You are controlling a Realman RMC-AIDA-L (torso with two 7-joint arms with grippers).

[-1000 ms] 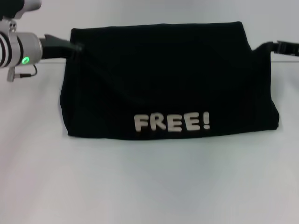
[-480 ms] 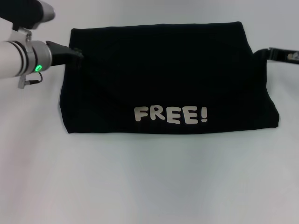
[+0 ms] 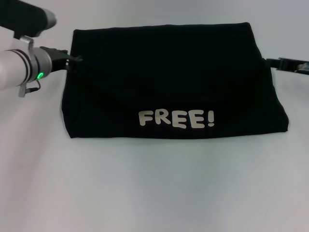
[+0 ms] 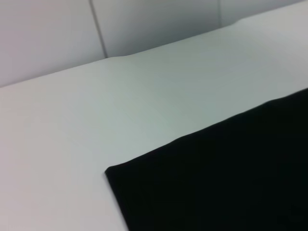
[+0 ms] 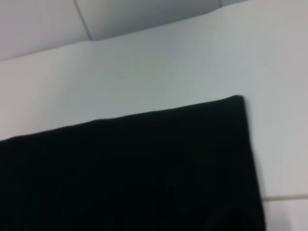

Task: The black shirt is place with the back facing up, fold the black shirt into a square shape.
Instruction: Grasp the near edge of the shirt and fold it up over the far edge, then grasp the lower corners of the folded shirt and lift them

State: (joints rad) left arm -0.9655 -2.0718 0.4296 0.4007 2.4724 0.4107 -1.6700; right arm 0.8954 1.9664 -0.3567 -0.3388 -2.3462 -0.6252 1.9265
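Note:
The black shirt (image 3: 169,77) lies folded into a wide rectangle on the white table (image 3: 154,188). White "FREE!" lettering (image 3: 176,119) faces up near its front edge. My left gripper (image 3: 73,59) is at the shirt's left edge, near the far corner, with its tip above the cloth there. My right gripper (image 3: 271,62) is at the shirt's right edge, by the far right part. The left wrist view shows one corner of the shirt (image 4: 216,183) on the table. In the right wrist view, another corner of the shirt (image 5: 144,168) fills the lower left of the frame.
Bare white table surrounds the shirt in front and on both sides. A pale wall (image 4: 144,24) stands beyond the table's far edge.
The left arm has lowered at the shirt's edge. The right gripper has lowered at the right edge. The lettering has settled slightly farther back.

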